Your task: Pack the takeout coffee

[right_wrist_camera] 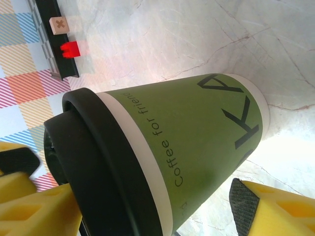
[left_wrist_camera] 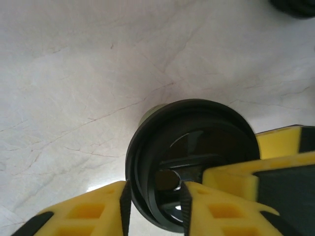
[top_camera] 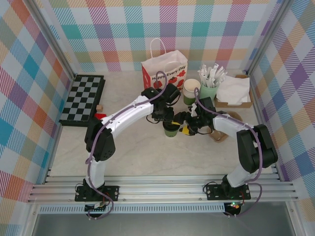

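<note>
Takeout coffee: I find the takeout coffee (top_camera: 171, 130), a dark-green cup, standing upright on the table (top_camera: 133, 157) near its middle, between the two grippers. The right wrist view shows the print "Coffee for friend" on its wall.
Lid: a black lid (left_wrist_camera: 197, 142) sits on the cup, over its white lip.
Left gripper: the left gripper (top_camera: 166, 117) hangs directly above the cup, pointing down. In its wrist view the yellow fingers (left_wrist_camera: 88, 216) stand close together, one black pad at the lid's outer edge and the other over the lid's top.
Left jaws: I cannot tell whether they pinch the rim or merely sit above it.
Right gripper: the right gripper (top_camera: 187, 124) comes in low from the cup's right side.
Right jaws: spread wide with the cup between them. One finger lies beside the lid. The other pad (right_wrist_camera: 241, 201) is near the base, with a strip of table showing between it and the cup wall. I see no grip.
Paper bag: a white and red paper bag (top_camera: 165, 69) stands upright behind the cup, apart from it.
Lidless cups: the lidless cups (top_camera: 192, 91) stand right of the bag, just beside a pale-green cup (top_camera: 209, 87) of white-wrapped sticks.
Napkins: white napkins (top_camera: 234, 91) lie in a brown tray at the far right.
Chessboard: the chessboard (top_camera: 83, 98) lies far left, with a red block (right_wrist_camera: 70, 49) and a wooden block (right_wrist_camera: 58, 23) at its edge.
</note>
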Controlling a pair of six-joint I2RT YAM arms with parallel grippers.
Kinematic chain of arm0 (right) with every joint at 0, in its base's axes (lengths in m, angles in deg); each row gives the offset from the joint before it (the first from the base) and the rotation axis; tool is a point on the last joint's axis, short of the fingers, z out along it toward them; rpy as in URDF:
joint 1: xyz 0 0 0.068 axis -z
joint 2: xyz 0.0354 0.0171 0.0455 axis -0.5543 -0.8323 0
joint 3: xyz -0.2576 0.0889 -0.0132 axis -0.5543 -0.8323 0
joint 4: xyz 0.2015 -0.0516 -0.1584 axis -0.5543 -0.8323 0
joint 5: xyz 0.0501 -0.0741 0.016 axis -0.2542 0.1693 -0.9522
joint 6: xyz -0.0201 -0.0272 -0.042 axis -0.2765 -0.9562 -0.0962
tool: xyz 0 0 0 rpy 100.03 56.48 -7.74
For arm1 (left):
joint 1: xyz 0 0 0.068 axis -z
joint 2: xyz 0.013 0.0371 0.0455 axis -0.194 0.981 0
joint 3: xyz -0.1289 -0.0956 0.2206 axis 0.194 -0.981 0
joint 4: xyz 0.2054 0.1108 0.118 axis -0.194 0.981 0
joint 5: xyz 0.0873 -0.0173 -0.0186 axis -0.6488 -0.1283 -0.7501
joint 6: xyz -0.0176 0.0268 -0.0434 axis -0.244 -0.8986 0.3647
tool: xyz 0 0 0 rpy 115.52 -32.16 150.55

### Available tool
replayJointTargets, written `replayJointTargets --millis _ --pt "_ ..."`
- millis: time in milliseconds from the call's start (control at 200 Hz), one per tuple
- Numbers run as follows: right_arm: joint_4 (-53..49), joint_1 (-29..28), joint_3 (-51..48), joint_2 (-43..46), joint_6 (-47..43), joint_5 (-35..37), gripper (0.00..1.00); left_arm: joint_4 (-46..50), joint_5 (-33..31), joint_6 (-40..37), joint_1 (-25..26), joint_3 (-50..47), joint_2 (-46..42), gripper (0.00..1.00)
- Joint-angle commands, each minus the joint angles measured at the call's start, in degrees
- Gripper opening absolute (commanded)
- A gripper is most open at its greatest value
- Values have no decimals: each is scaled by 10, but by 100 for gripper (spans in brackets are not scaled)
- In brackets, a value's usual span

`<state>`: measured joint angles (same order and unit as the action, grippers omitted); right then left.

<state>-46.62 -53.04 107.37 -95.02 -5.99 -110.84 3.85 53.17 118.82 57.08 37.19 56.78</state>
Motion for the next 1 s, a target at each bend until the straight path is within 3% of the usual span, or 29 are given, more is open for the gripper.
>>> replayJointTargets --millis 0,55,115,220,285,335,505,675,850,995 --pt "-45 -5 20 10 -16 22 82 -22 -8 -2 3 -16 -47 41" --pt "-59 -6 28 14 -19 29 85 -22 -13 -1 1 -19 -58 47" --pt "-78 -7 36 20 -27 37 88 -21 -31 4 -1 -27 -74 60" --pt "-112 -8 55 34 -46 54 94 -41 -72 29 -13 -77 -121 91" --pt "-132 -8 66 40 -58 59 95 -50 -95 67 -33 -119 -144 99" --pt "-146 -8 77 42 -70 58 100 -52 -103 101 -54 -152 -156 100" --pt "-198 -21 114 38 -116 80 100 -82 -114 184 -103 -261 -180 100" --pt "-249 -41 161 8 -147 108 100 -104 -95 185 -113 -301 -152 100" --pt "-298 -64 209 -29 -159 148 100 -135 -12 169 -109 -299 -95 100" --pt "-312 -75 231 -45 -156 165 100 -138 -13 171 -104 -295 -77 100"
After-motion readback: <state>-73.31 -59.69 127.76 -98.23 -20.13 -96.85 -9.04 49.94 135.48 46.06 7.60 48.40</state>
